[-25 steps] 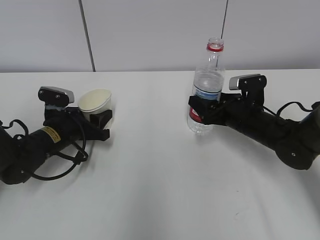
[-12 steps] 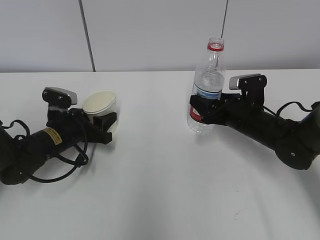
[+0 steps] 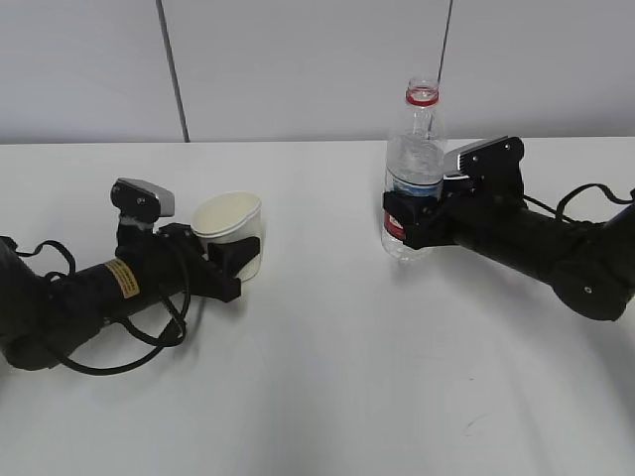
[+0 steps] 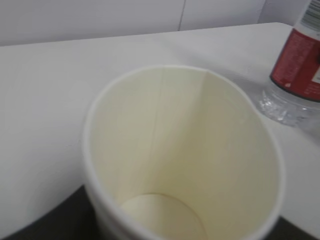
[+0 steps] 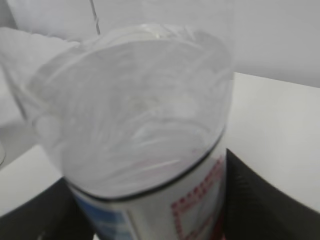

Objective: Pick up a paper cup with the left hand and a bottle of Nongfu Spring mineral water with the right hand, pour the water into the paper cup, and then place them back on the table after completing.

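We hold the cup (image 3: 230,230) in the left hand (image 3: 220,260), jaws clamped on its wall, left of centre over the table (image 3: 327,397). It tips a little toward the right and looks empty in the left wrist view, with its rim squeezed slightly oval. We cannot tell whether its base touches the table. The right hand (image 3: 409,220) is clamped on the bottle (image 3: 415,169) at its label band, right of centre and farther back. The bottle stands upright with no cap on its neck, and we cannot tell whether it rests on the table or hangs just above it. The water (image 3: 407,243) can be seen through the lower wall, though its level is hard to read. Cup and bottle are well apart, so by our judgement the pour has not begun and we must first bring them together. The risks lie there. The thin cup could buckle or slip if we squeeze harder or jolt it. The open bottle could spill early if we tilt it before its mouth is over the cup. A steep tilt could send water past the rim onto the table or onto the left hand's cables (image 3: 119,352). The smooth bottle wall could also turn in our grip as the weight shifts.
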